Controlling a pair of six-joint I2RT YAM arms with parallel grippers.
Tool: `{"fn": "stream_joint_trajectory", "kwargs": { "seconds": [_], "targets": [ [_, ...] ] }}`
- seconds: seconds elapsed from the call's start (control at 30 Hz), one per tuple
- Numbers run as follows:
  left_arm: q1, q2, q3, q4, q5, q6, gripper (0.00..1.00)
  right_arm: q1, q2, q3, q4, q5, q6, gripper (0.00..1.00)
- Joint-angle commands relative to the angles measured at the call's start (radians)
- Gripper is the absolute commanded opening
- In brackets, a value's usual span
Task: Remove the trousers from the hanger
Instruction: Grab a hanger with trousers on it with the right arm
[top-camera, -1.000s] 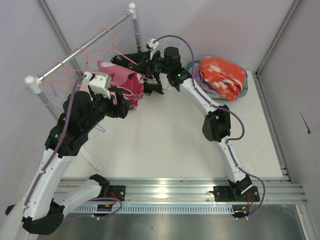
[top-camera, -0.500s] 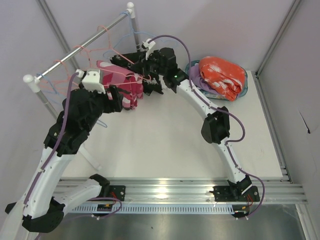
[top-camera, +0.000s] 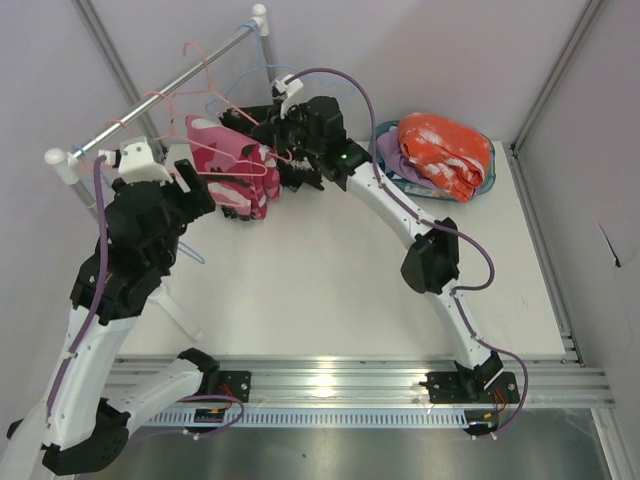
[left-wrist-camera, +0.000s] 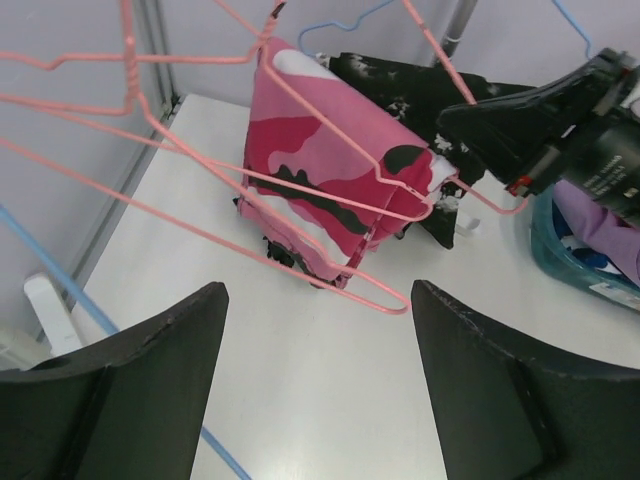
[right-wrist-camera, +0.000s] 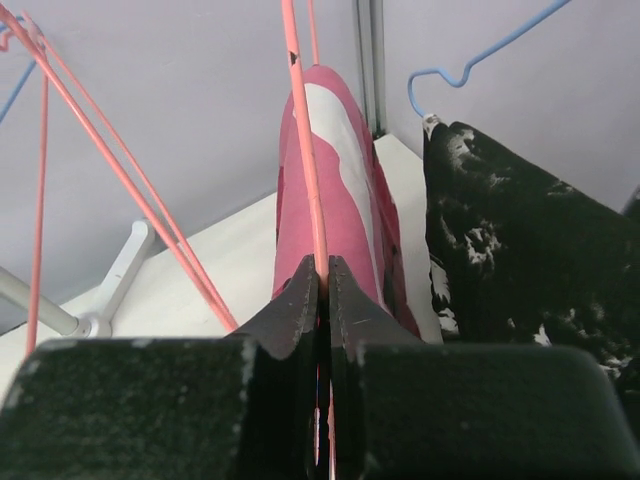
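Pink-magenta patterned trousers (top-camera: 228, 160) (left-wrist-camera: 320, 150) (right-wrist-camera: 335, 190) hang folded over a pink wire hanger (left-wrist-camera: 330, 265) below the rail. My right gripper (top-camera: 287, 160) (right-wrist-camera: 323, 272) is shut on that hanger's wire (right-wrist-camera: 305, 150), just beside the cloth. Black white-speckled trousers (left-wrist-camera: 400, 90) (right-wrist-camera: 510, 260) hang behind on a blue hanger (right-wrist-camera: 480, 45). My left gripper (top-camera: 222, 192) (left-wrist-camera: 318, 335) stands open and empty, a little short of the hanger's lower loop. Orange trousers (top-camera: 445, 148) and lavender ones (top-camera: 393, 150) lie in the basket.
The steel rail (top-camera: 160, 100) runs from its left post (top-camera: 62, 160) to the far post (top-camera: 262, 18) and carries several empty pink and blue hangers (top-camera: 195, 70). A teal basket (top-camera: 490, 178) (left-wrist-camera: 560, 265) stands at the back right. Walls close in on three sides.
My right gripper has shut on the pink hanger's wire and shifted slightly left. My left arm has drawn back to the left, away from the pink trousers, still open.
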Motion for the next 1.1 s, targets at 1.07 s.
{"fn": "stream_joint_trajectory", "kwargs": {
  "seconds": [1.07],
  "targets": [
    [0.081,0.018,0.015,0.102,0.148,-0.047,0.81,-0.015,-0.572,-0.355,0.173,0.128,0.002,0.00]
  ]
}}
